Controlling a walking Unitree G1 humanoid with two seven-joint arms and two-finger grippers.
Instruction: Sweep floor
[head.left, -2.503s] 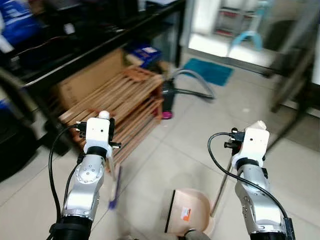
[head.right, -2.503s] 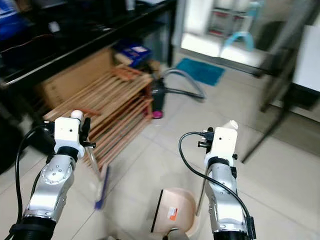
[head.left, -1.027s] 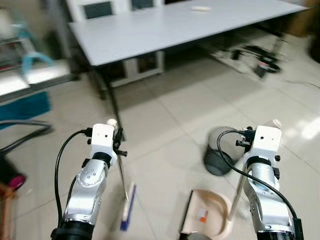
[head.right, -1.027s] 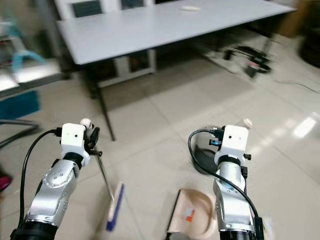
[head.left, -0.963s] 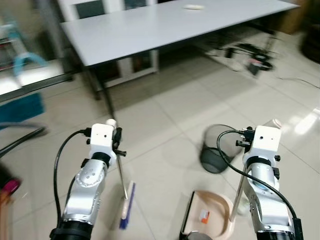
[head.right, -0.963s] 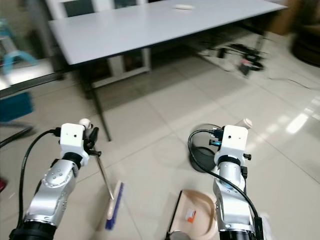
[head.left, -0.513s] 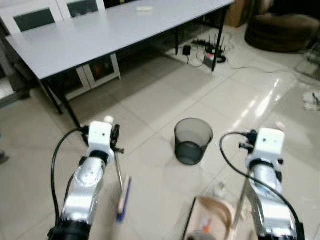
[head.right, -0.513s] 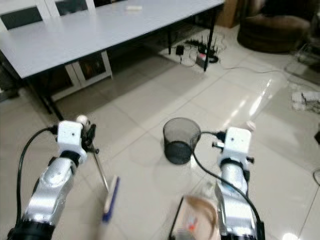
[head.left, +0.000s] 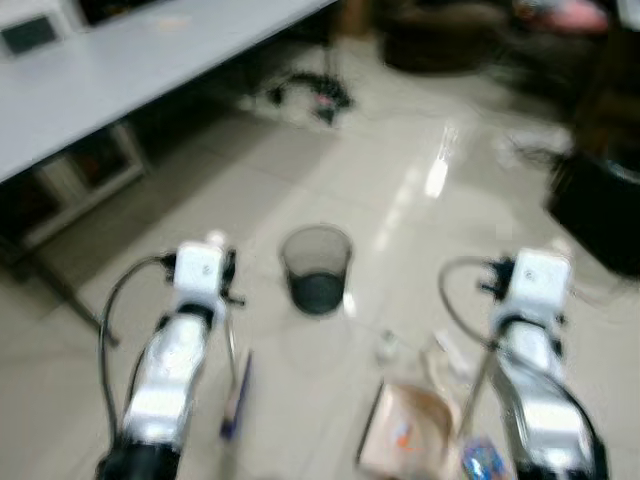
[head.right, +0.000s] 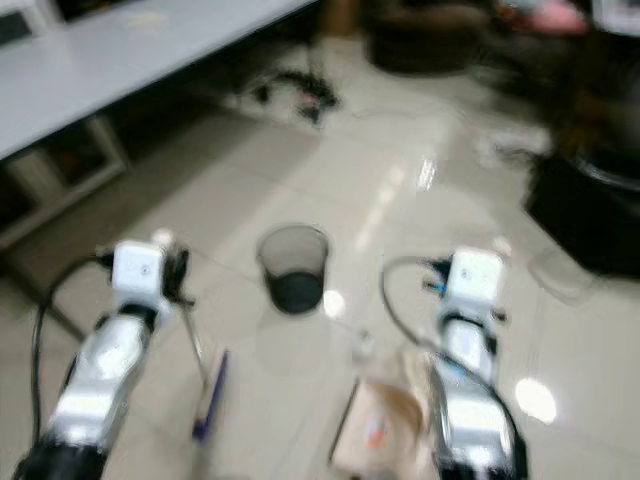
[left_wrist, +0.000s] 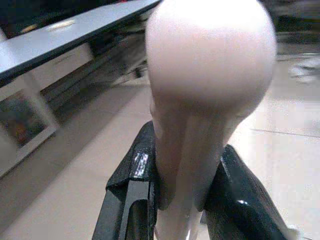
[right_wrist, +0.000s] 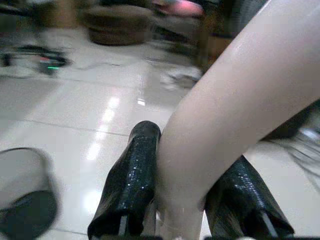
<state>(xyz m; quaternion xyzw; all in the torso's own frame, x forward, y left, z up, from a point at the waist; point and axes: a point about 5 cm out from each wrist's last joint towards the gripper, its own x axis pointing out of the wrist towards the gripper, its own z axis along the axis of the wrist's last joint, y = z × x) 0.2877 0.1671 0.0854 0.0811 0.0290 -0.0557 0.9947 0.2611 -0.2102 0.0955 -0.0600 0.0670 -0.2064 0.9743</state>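
The left hand (left_wrist: 182, 192) grips the pale-handled blue broom (head.left: 236, 392), the right hand (right_wrist: 182, 200) the beige dustpan (head.left: 410, 440); small litter (head.left: 387, 347) lies ahead between them.

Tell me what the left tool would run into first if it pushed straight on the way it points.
Hard to call in this blur. The left tool is shut on the pale broom handle, which blocks the line ahead. Past it, bare floor tiles and the grey table lie off to one side; probably floor first.

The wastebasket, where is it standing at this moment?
The mesh wastebasket stands on the tiled floor ahead, between both arms, nearer the broom.
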